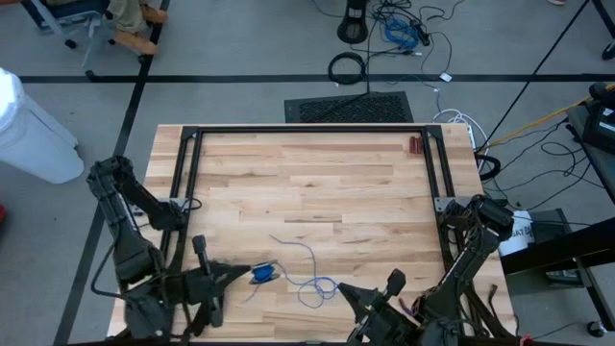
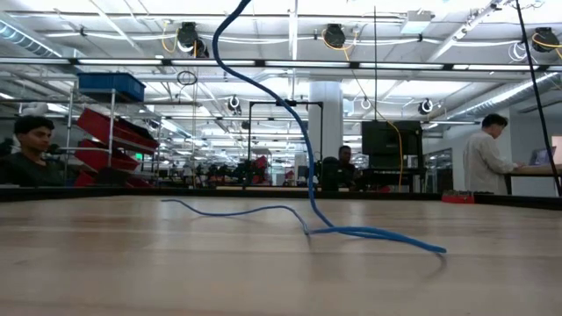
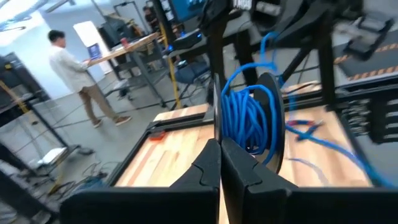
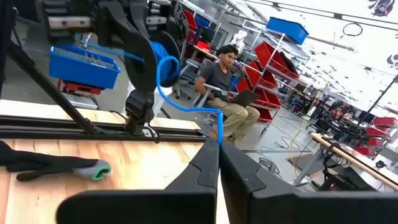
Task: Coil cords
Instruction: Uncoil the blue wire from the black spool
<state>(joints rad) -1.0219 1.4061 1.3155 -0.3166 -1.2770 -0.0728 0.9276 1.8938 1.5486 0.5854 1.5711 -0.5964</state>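
The cord [image 1: 309, 258] is thin and blue. Part of it is wound on a small dark spool [image 3: 252, 118], which hangs near the table's front edge at my left gripper [image 1: 248, 273]. That gripper is shut on the spool. The free length rises off the wood [image 2: 309, 230] and trails in loose curves [image 2: 386, 234] across the table. My right gripper [image 1: 338, 286], near the front edge right of the spool, is shut on the cord. In the right wrist view the cord [image 4: 186, 106] arcs from my fingertips to the coil [image 4: 165, 68]. My left gripper pinches the rim of the spool's near dark disc [image 3: 216, 124] between its two fingers. They come level from the table's left. The spool stands on edge, clear of the table, with the blue windings beside the fingertips. My right gripper pinches a single strand of the cord [image 4: 216, 129] at its fingertips. They come roughly level from the table's right. From the pinch the cord curves slackly across to the spool; the remainder hangs down onto the table.
A black rectangular frame [image 1: 307, 132] borders the far part of the table. Red-handled pliers [image 1: 415, 144] lie at its far right corner. A dark glove [image 4: 59, 165] lies on the wood near the left arm. People sit and stand beyond the table.
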